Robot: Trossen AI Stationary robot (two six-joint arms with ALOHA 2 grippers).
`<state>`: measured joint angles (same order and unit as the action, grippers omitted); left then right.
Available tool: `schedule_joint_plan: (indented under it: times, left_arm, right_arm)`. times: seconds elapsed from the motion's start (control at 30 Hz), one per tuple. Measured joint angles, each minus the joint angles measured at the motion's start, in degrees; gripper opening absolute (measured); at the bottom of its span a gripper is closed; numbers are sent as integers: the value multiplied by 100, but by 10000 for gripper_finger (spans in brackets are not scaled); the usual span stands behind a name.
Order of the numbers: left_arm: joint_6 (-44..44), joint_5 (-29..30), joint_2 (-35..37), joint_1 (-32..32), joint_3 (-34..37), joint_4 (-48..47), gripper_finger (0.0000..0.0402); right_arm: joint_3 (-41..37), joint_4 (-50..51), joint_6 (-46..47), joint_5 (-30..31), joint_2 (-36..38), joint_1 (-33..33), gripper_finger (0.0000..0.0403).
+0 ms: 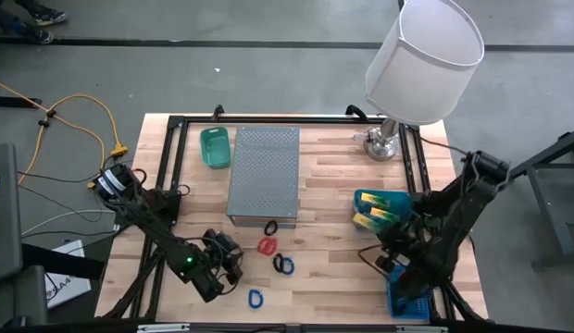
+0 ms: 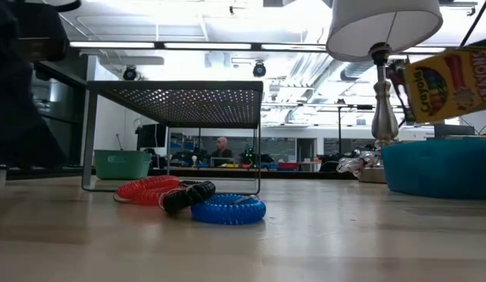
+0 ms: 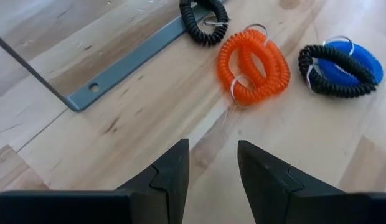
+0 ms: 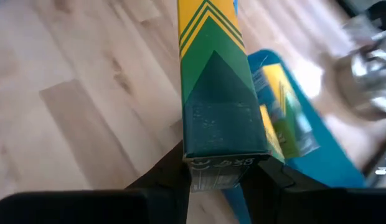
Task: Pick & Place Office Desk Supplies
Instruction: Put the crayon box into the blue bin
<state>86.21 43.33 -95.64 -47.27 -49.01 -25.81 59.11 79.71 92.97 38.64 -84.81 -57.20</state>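
Note:
Coiled loop bands lie flat on the wood in front of the grey perforated box [image 1: 264, 176]: a black one [image 3: 204, 18], an orange-red one [image 3: 252, 65], a black one on a blue one [image 3: 339, 68], and another blue one [image 1: 256, 298] nearer the near edge. My left gripper [image 3: 211, 168] is open, low over the table just left of them, touching nothing. My right gripper [image 4: 221, 165] is shut on a yellow-green crayon packet [image 4: 218, 74] above the teal tray [image 1: 366, 199]. Two other packets lie in that tray. My right gripper pinches the crayon packet between its two fingers at one short end [image 4: 221, 158], one finger on each broad face. The packet runs on straight out from the fingers. It is lifted clear and tilted [image 2: 451, 82] above the teal tray's rim [image 2: 439, 153].
A lamp with a white shade [image 1: 424, 55] stands at the far right, its metal base [image 1: 380, 143] just beyond the tray. A green bin [image 1: 215, 146] sits left of the grey box. A blue basket [image 1: 407, 301] is at the near right corner. Bare wood lies between coils and tray.

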Motion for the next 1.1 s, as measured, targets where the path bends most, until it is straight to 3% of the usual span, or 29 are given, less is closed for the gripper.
schedule_joint_plan:
  times: [0.4, 0.6, 1.1]
  left_arm:
    - [-53, -5, 0, 321, 0, 152, 132]
    - [-90, -53, 0, 332, 0, 169, 132]
    - [-90, -52, 0, 329, 0, 169, 132]
  right_arm:
    - [-1213, -622, 127, -140, 1266, -281, 105]
    - [-1554, -1037, 69, -267, 1333, -283, 105]
    - [-1593, -772, -22, -561, 1333, -281, 106]
